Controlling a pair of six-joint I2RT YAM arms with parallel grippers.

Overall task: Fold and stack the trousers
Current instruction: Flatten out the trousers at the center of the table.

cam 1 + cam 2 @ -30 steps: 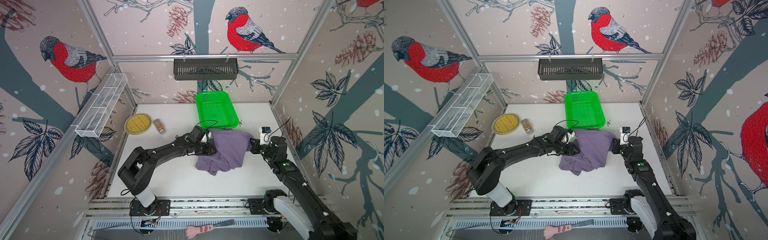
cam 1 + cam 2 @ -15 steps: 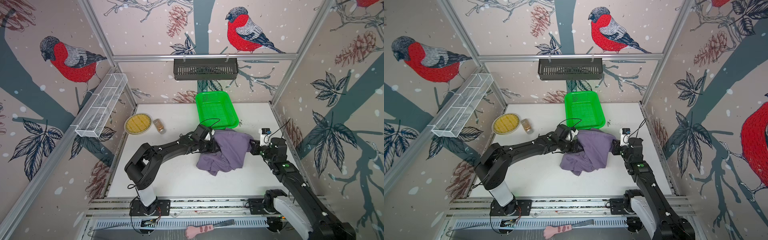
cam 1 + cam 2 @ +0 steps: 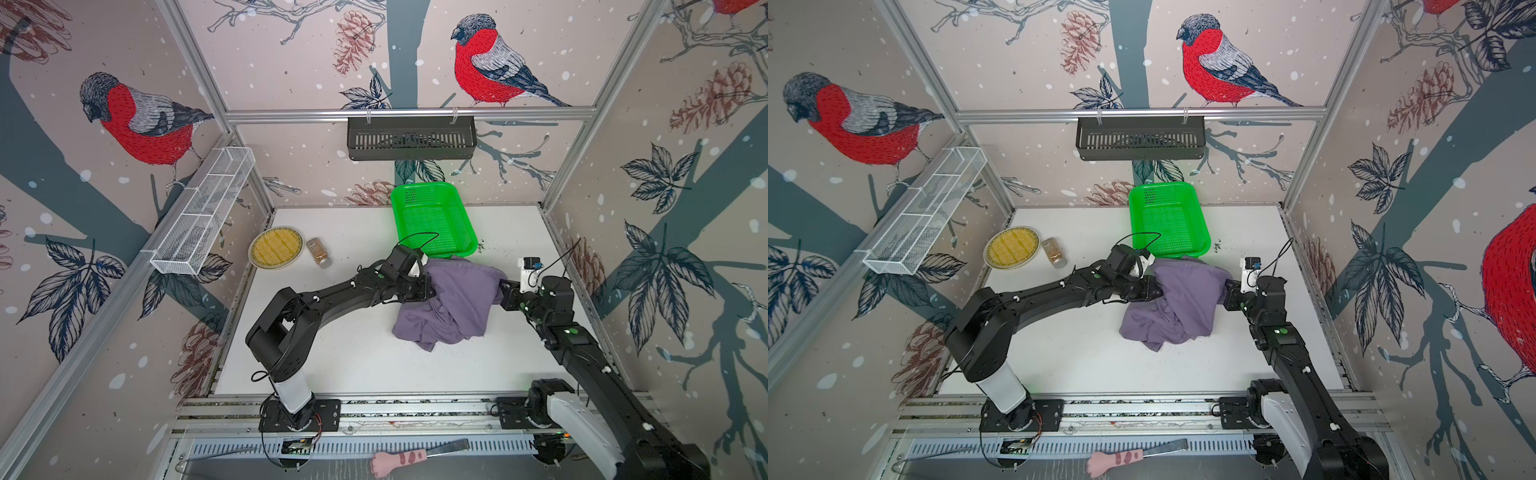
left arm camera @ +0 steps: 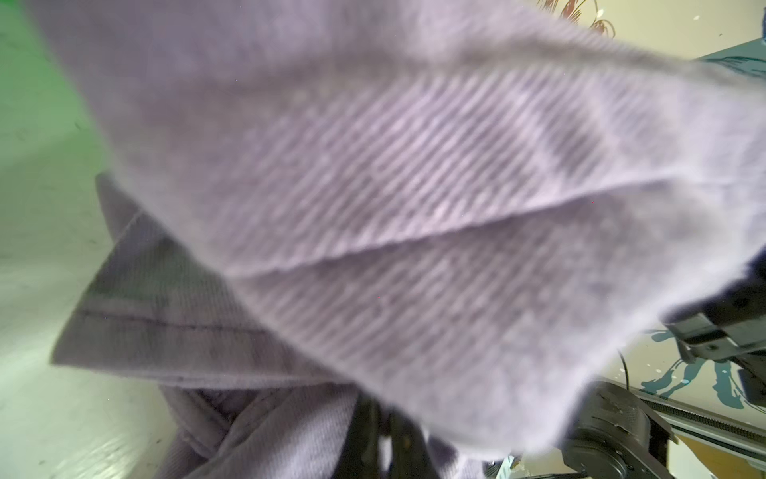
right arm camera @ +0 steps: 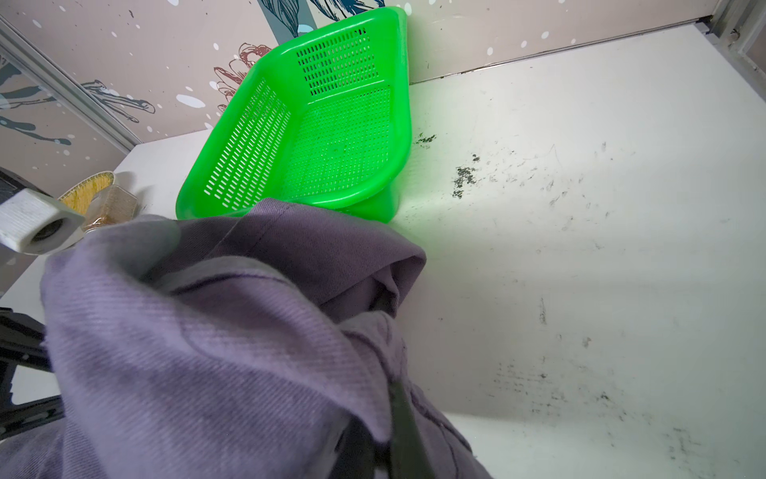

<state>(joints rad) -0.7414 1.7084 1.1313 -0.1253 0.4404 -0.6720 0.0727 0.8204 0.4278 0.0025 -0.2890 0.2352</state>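
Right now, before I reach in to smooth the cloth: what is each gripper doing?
Left gripper: closed on one edge of the trousers.
Right gripper: closed on the opposite edge of the trousers.

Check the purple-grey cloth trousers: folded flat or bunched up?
Bunched up, not folded. The purple-grey cloth trousers drape in a crumpled heap between the left claw and right claw, lower part rumpled on the white table.
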